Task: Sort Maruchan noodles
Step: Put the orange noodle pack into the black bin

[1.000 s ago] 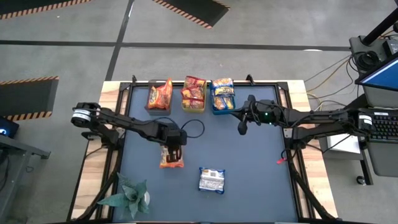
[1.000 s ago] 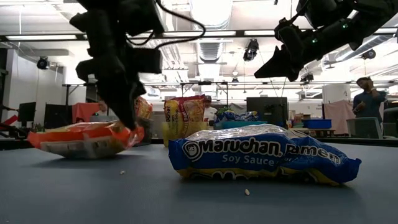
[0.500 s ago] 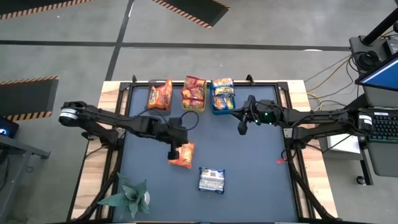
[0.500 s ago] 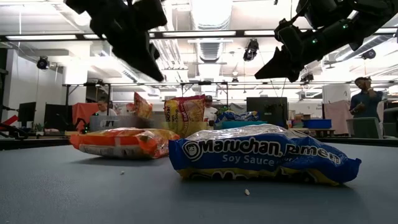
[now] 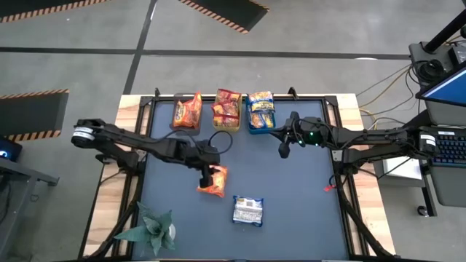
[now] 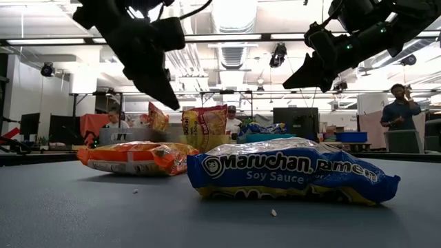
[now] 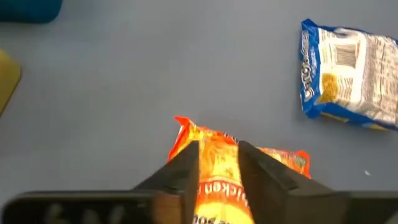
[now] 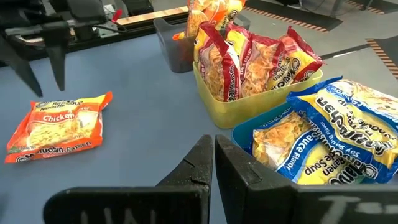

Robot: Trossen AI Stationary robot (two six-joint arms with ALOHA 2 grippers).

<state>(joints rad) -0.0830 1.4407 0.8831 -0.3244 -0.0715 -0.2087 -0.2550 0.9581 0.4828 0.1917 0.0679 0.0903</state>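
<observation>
High view: we see the left gripper (image 5: 209,173) above the orange packet (image 5: 213,183) lying mid-table, fingers slightly spread, holding nothing. Descending off-centre, it could nudge the packet toward the blue packet (image 5: 247,211).

Moved since a second ago — orange packet (image 5: 213,182) now lying flat on the mat nearer the blue packet (image 5: 247,211), no longer pinched at the earlier spot. Released by the left gripper (image 5: 207,172), fingers parted and lifted clear above it in the low view — hovering well over the packet.
</observation>
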